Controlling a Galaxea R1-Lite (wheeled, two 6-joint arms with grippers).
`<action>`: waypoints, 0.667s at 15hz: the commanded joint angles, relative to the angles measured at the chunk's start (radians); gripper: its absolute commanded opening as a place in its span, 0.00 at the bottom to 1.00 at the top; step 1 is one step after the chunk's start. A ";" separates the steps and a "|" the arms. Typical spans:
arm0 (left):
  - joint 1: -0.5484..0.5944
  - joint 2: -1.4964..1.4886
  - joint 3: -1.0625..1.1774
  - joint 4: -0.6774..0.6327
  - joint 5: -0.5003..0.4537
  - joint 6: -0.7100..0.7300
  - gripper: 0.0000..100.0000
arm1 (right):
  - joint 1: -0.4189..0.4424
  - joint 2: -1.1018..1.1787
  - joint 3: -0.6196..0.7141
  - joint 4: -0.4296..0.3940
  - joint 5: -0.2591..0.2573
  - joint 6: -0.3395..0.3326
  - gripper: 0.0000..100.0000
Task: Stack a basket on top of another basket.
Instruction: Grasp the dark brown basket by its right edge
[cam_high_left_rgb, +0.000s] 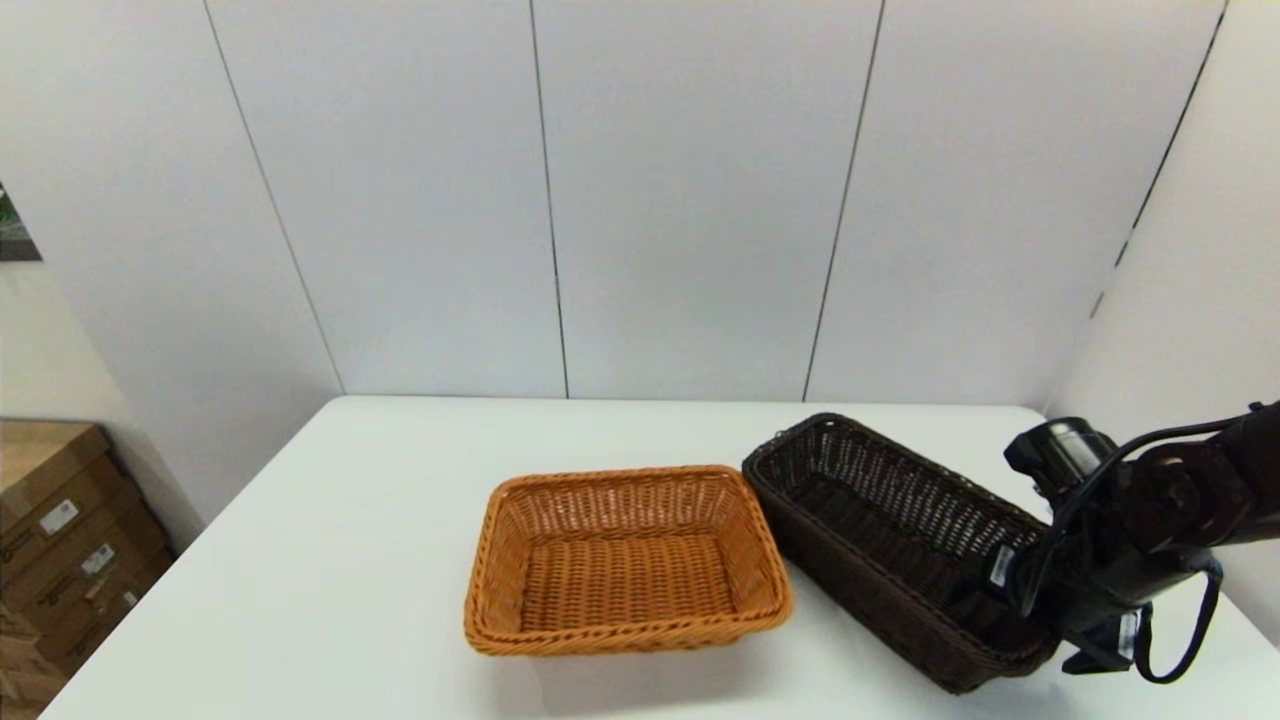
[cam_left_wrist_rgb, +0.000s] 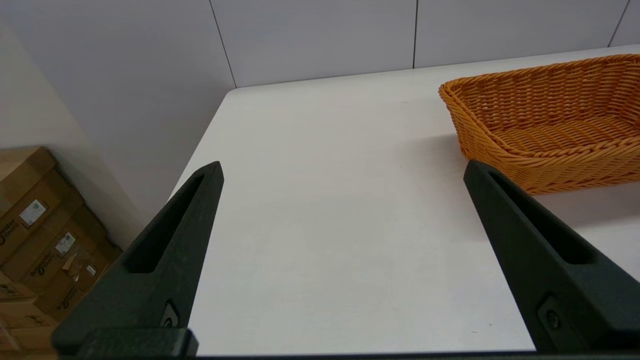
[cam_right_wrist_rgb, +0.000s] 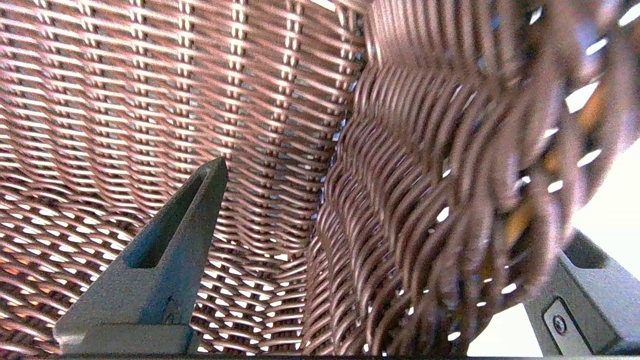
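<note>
I am straddling the dark basket (cam_high_left_rgb: 900, 540)'s near end wall with my right claw (cam_high_left_rgb: 1040, 610), fingers spread, not yet clamped (one inside, one outside); weave may slip, tipping it short of the orange basket (cam_high_left_rgb: 625, 560) leftward, while my left claw (cam_left_wrist_rgb: 345, 260) is idling open

A: Logging surroundings. White table (cam_high_left_rgb: 330, 560) is sitting against a wall of pale grey panels (cam_high_left_rgb: 690, 200), thin dark seams running vertically between them.

B: Right side?

A: Another pale panel (cam_high_left_rgb: 1190, 290) is angling in there, meeting the back wall.

B: Left?

A: Cardboard boxes (cam_high_left_rgb: 60, 540) with white labels are stacking up below table level. Light is falling evenly.
</note>
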 joint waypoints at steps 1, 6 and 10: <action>-0.001 0.001 0.000 0.000 0.000 0.000 1.00 | -0.006 -0.008 -0.006 0.002 -0.001 0.013 0.00; 0.001 0.001 0.000 0.000 0.000 0.000 1.00 | -0.006 -0.008 -0.008 0.002 -0.026 0.015 0.00; -0.001 0.001 0.000 0.000 0.000 0.000 1.00 | -0.009 -0.022 -0.008 0.000 -0.024 0.016 0.00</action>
